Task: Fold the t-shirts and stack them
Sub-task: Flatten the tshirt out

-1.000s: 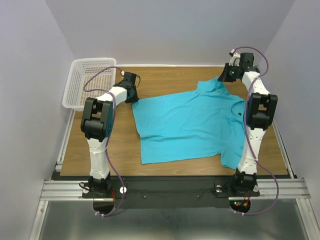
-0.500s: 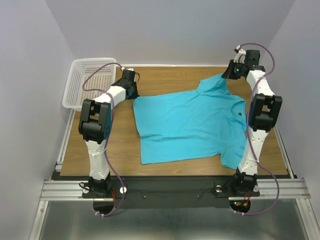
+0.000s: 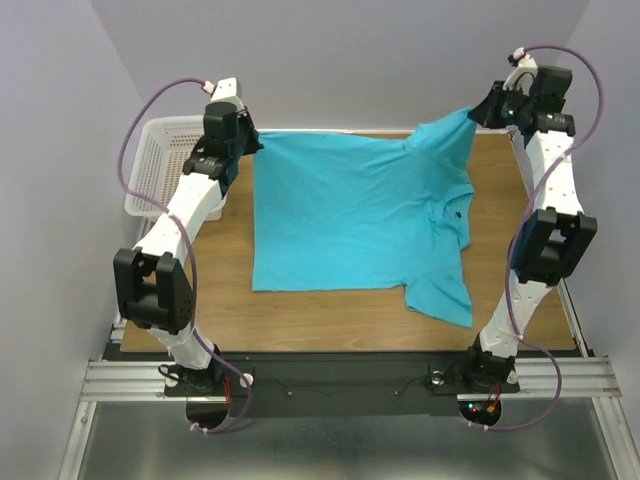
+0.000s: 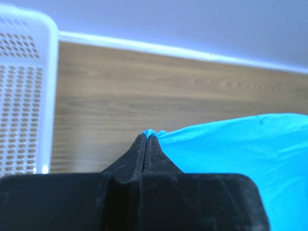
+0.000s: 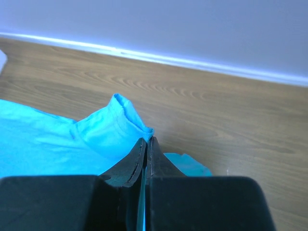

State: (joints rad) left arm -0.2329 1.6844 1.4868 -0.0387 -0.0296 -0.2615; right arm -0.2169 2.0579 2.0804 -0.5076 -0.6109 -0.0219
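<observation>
Turquoise t-shirt point(image 3: 350, 215) across the middle of the overhead view: upper edge raised and drawn taut between two corners, lower part resting on the wooden table point(image 3: 330, 325), one sleeve point(image 3: 440, 295) trailing toward lower right. Pinched at upper left by the left gripper point(image 3: 247, 143), jaws pressed together on a tiny nub of hem (barely any cloth past the tips in the wrist view). Pinched at upper right by the right gripper point(image 3: 482, 110), jaws closed on a thicker fold of cloth. Likely trouble: the thin left-hand hold slipping under tension and dropping that corner, or an uneven pull skewing the cloth and bunching the trailing sleeve. White mesh basket point(image 3: 145, 185) just left of the left gripper, apart from the cloth, yet close enough to catch arm or cable on any swing leftward.
</observation>
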